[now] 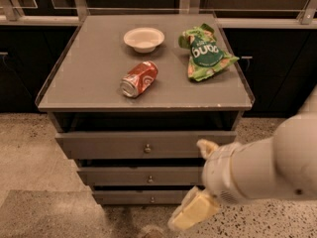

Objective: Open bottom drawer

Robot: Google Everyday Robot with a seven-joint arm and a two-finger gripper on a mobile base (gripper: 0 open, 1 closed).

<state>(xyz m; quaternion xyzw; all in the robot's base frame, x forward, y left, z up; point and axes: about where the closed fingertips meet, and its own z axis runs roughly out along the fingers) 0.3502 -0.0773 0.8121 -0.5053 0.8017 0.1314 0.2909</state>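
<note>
The bottom drawer (119,197), lowest in the cabinet (89,78), looks rigid and light-sliding; its tiny knob (152,199) is the only hold. The end effector (192,213) hovers just right of it; it is open.

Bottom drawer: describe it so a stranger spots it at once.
The grey cabinet has three stacked drawer fronts. The bottom drawer is the lowest, by the floor, beside the gripper. Its front is the slimmest of the three, with one tiny knob.

Cream end effector (194,211) btm-right; red can (139,78).
</note>
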